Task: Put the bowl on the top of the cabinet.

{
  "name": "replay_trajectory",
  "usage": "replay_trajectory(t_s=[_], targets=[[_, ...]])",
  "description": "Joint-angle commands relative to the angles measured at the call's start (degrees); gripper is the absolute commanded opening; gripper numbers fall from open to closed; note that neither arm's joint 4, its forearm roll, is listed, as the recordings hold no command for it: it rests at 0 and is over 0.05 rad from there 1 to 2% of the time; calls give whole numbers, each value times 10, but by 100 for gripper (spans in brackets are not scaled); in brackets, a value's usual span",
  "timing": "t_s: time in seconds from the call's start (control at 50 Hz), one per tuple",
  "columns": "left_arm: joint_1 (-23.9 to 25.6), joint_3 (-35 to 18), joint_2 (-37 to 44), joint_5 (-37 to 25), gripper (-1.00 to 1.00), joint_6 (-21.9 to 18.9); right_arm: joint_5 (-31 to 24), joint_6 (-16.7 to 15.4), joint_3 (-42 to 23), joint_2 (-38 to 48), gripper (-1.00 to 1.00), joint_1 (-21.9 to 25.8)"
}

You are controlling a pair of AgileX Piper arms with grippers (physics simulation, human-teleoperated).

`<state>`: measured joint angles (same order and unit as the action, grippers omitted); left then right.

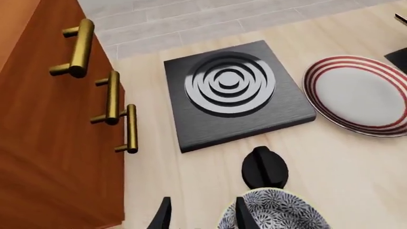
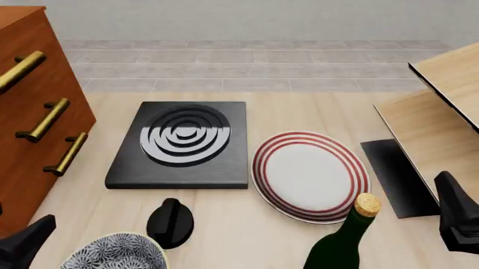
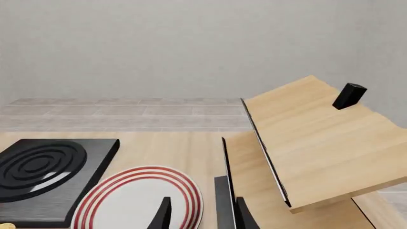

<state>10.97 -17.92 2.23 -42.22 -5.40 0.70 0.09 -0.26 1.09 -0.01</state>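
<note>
Nearest the arms, the bowl (image 2: 114, 253) sits on the table (image 2: 224, 224) at the front edge, left of centre, not yet lifted. In the left wrist view the left gripper (image 1: 202, 217) hangs just beside it, its jaws parted, one fingertip at the bowl's rim and nothing between them. A small black knob-like object (image 2: 170, 222) stands right behind the bowl. A green bottle (image 2: 340, 244) with a cork rises at the front right, close to the right arm. The right gripper (image 3: 202, 214) also has its fingers spread, holding nothing, over by the pale shelf unit (image 3: 305, 143). Farther out lie the red-ringed plate (image 2: 311, 175) and the black hob (image 2: 182, 144). The cabinet (image 2: 30, 129) stands at the left; its top runs out of view. As I judge it, the task is barely begun: grasping, lifting and placing all remain
</note>
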Motion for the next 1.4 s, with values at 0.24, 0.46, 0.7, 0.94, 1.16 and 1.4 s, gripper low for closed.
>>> replay_trajectory(t_s=[0.24,0.46,0.7,0.94,1.16,1.4], targets=[[25,-15,4,-52,100,0,0,0,0,0,100,0],[28,-9,12,-68,100,-3,0,0,0,0,100,0],[52,5,15,-78,100,-12,0,0,0,0,100,0],[61,22,40,-49,100,-25,0,0,0,0,100,0],[60,36,46,-39,100,-37,0,0,0,0,100,0],[70,52,36,-48,100,-47,0,0,0,0,100,0]])
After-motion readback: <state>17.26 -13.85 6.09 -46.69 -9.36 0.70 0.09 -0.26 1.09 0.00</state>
